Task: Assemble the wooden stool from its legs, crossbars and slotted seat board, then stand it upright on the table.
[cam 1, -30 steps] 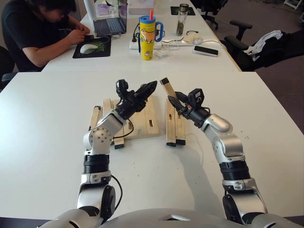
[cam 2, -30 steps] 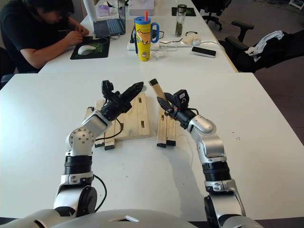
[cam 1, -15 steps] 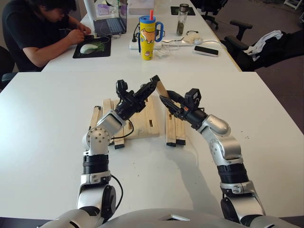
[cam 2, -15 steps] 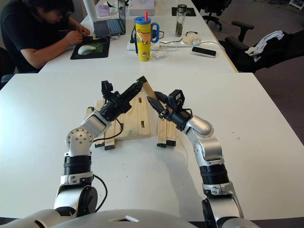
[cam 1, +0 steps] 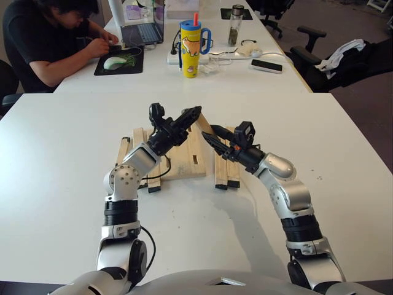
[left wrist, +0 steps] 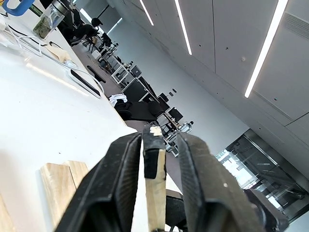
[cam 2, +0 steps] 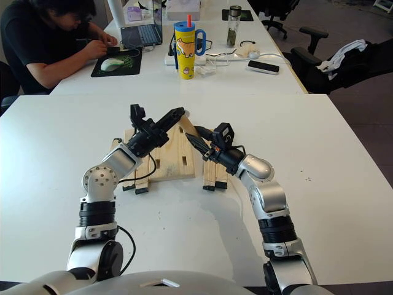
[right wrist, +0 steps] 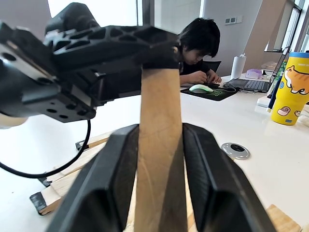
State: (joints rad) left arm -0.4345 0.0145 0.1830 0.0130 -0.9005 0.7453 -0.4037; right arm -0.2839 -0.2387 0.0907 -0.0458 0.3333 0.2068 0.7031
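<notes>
We note the left gripper (cam 1: 189,115) clamped on the capped upper end of a wooden leg (cam 1: 204,125), raised over the seat board (cam 1: 187,161). Its long axis slants down and rightward into the right gripper (cam 1: 212,140), likewise clenched on it.

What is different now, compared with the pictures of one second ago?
The right claw carried the wooden leg toward the robot's left; its upper end now sits in the left claw. The right claw kept its hold. The seat board and the other pieces stayed put.
</notes>
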